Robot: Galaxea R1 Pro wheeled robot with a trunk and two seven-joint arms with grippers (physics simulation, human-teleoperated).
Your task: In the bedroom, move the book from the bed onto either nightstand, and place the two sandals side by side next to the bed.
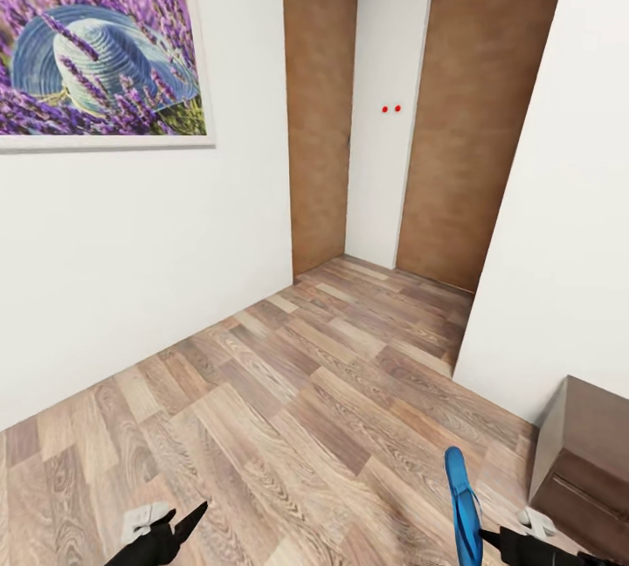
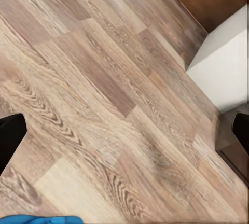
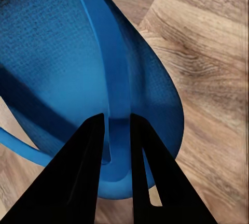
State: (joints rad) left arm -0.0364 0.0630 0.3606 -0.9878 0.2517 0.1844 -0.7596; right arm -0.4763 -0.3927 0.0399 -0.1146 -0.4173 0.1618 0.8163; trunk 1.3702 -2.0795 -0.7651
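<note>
Bright blue flat flip-flop sandal carried at five o'clock.
The right gripper, nearly shut, pinches its strap; it looks light and floppy.

The floor is matt, grained wood plank, the doors matt tan wood, the walls smooth white, the sandal finely textured blue.

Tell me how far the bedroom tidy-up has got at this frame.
Nothing looks finished from here. In hand: the right gripper is shut on a blue sandal, carried edge-up above the wood floor. The left gripper holds nothing. Left: setting both sandals beside the bed, and moving the book.
</note>
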